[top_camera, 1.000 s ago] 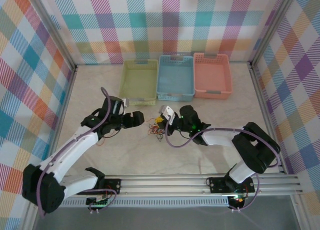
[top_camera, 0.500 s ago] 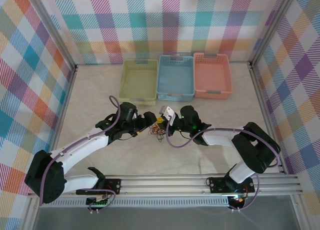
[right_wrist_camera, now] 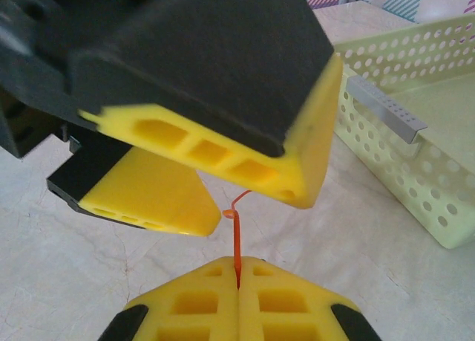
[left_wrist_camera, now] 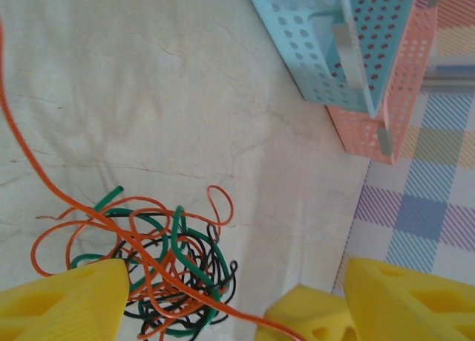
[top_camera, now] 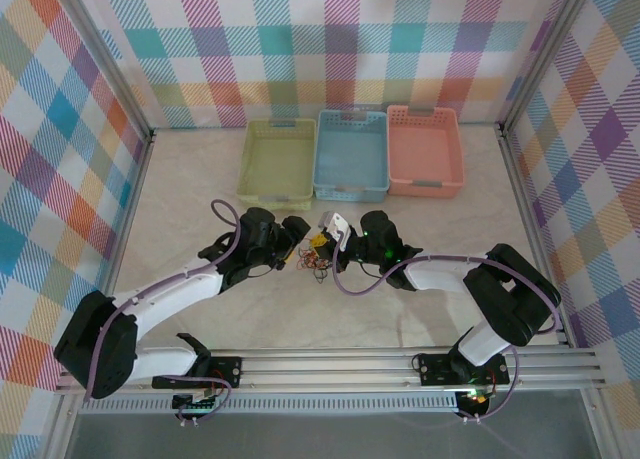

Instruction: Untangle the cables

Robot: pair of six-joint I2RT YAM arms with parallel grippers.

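Cables: we count one small tangle of red-orange, green and black strands, at the centre of the tabletop.
Right fingers: pinched on one orange strand.
Left fingers: spread wide, at the tangle's 10 o'clock.
Three baskets, 12 o'clock: yellow basket, blue basket, salmon basket.

The tabletop is pale and marble-patterned, with fine veins. Three perforated baskets stand side by side at its far edge, each touching the next: a yellow basket on the left, a blue basket in the middle and a pink basket on the right. Near the middle lies a small tangle of cables in orange, green and black. One orange strand rises off the surface.
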